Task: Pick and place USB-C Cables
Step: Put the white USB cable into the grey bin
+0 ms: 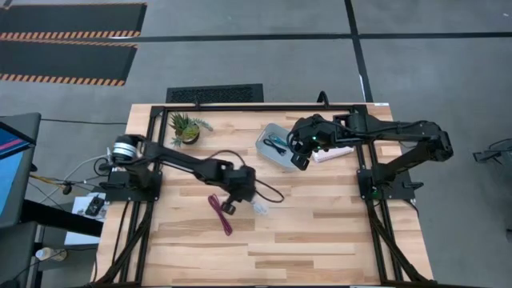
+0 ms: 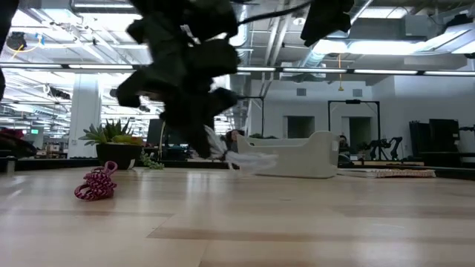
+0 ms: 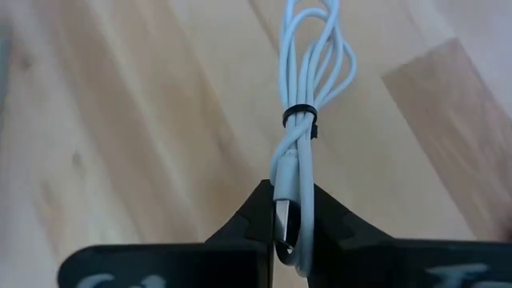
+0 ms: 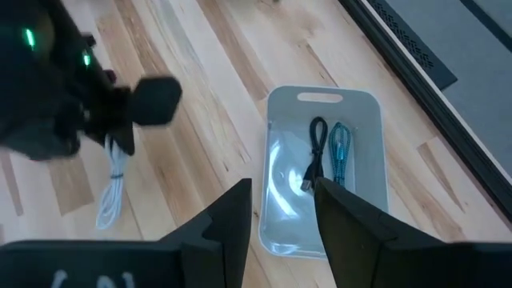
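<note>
The white-grey cable (image 3: 308,80) is a short bundle tied with a black band, and my left gripper (image 3: 290,224) is shut on it near the table's middle (image 1: 240,194). The maroon-red cable (image 1: 220,214) lies on the wood just left of that gripper and shows in the low view (image 2: 96,184). The black cable (image 4: 317,152) and the teal cable (image 4: 342,154) lie inside the clear bin (image 4: 276,112), toward the far right (image 1: 264,142). My right gripper (image 4: 284,216) is open and hovers above the bin's near end (image 1: 300,158). My left gripper pinches the white-grey cable's connector end (image 3: 288,200) between its two fingers, which lie along the bundle. The rest of the bundle (image 2: 249,158) reaches out past the fingertips and is lifted clear of the table.
A small potted plant (image 1: 186,128) stands near the far left edge. A flat white object (image 1: 336,152) lies right of the bin under the right arm. Bare wood stretches across the table's near half (image 1: 320,240).
</note>
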